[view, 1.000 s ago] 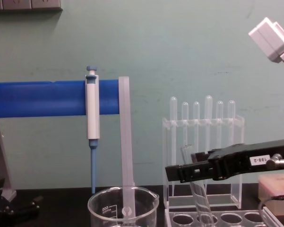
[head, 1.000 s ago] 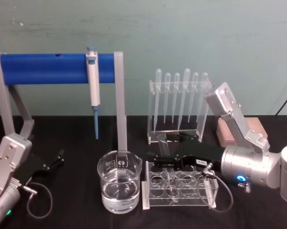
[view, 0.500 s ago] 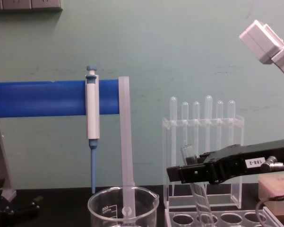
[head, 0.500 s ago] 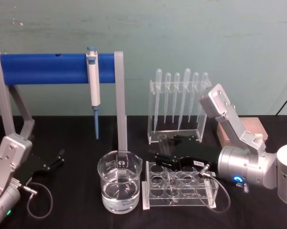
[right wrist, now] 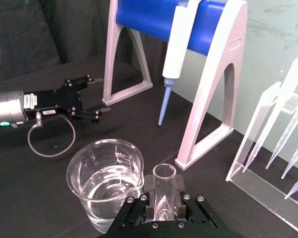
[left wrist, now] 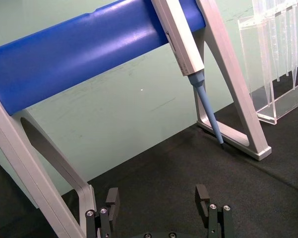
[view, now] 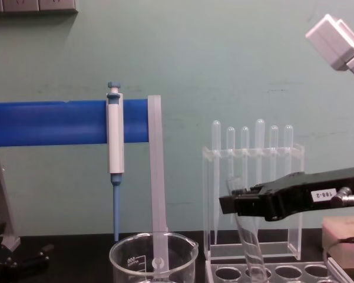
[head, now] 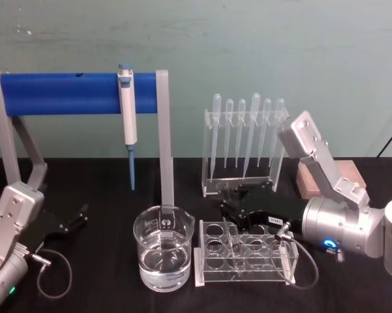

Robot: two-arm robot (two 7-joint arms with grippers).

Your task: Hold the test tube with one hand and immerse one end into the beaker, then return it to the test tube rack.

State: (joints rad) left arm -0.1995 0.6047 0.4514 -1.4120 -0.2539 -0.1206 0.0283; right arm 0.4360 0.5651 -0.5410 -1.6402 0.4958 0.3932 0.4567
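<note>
Now my right pincer (head: 229, 207) grips the test tube (view: 248, 246) near its top, lower right, its bottom in the rack (head: 248, 276). It's glass: probably slippery, easy to break. My left pincer (left wrist: 156, 196) sits open.

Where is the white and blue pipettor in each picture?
Head view: the pipettor hangs upper left of centre, tip down.
Chest view: left of centre, upright.
Left wrist view: at the top edge, right of centre, slanted.
Right wrist view: at the top, just right of centre.
Shared landmark: the blue bar it hangs from.
</note>
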